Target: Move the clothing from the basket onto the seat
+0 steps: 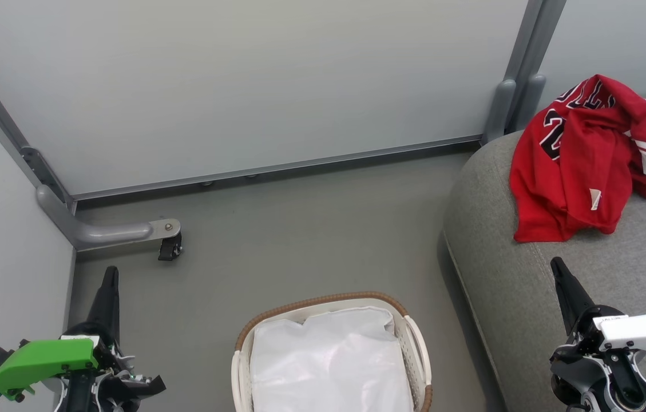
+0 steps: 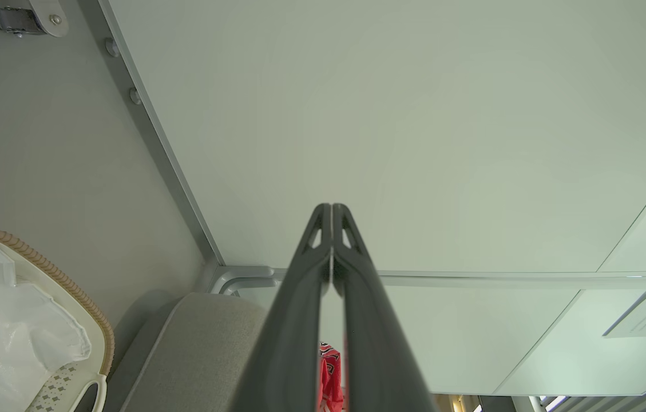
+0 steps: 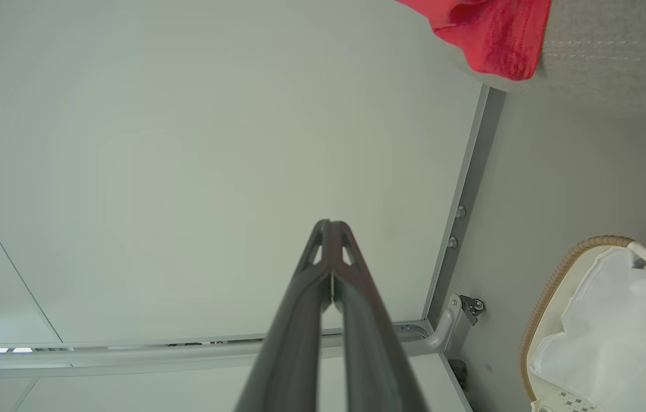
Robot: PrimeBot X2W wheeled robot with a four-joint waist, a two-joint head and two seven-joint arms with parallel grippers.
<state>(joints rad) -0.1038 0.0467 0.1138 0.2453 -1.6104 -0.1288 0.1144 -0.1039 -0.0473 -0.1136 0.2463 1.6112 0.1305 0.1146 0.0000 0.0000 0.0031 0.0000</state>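
The red clothing [image 1: 586,154] lies heaped on the grey seat [image 1: 528,286] at the right, its jersey lettering showing at the top. A strip of that clothing [image 2: 331,377] shows between the left fingers, and a red corner [image 3: 488,34] lies on top of the seat. The basket [image 1: 331,303] stands on the floor at bottom centre and holds just its white liner [image 1: 328,360]. My left gripper [image 1: 110,274] is shut and bare at the lower left, away from the basket. My right gripper [image 1: 557,266] is shut and bare over the seat's front part, below the clothing.
Pale partition walls [image 1: 242,86] close off the back and left. A grey support foot with a castor [image 1: 169,246] sticks out on the floor at the left. Bare grey floor [image 1: 311,229] lies between basket, wall and seat.
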